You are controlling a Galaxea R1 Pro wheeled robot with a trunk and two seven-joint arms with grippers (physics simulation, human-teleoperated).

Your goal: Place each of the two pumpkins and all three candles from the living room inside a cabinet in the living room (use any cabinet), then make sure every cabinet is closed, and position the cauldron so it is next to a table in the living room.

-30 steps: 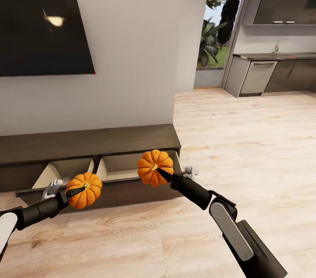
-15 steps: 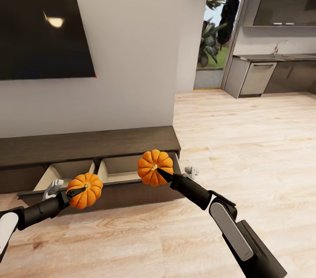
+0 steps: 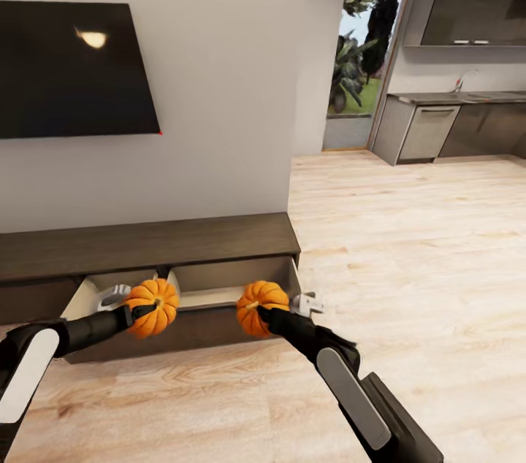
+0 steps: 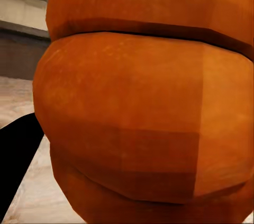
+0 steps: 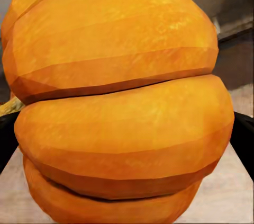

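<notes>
Right pumpkin lower than half a second ago, left one slightly higher, both now level with the open drawers' front edge.

I have the left gripper [image 3: 143,311] clamped on the left pumpkin [image 3: 153,307] at the left drawer's front, and the right gripper [image 3: 260,311] clamped on the right pumpkin [image 3: 261,308] at the right drawer's front edge of the cabinet [image 3: 146,244]. No readable writing or labels anywhere; the wall TV [image 3: 73,69] is dark.

Two pumpkins [image 3: 153,307] [image 3: 261,308] in end effectors [image 3: 137,312] [image 3: 257,312] before open cabinet [image 3: 146,247]
</notes>
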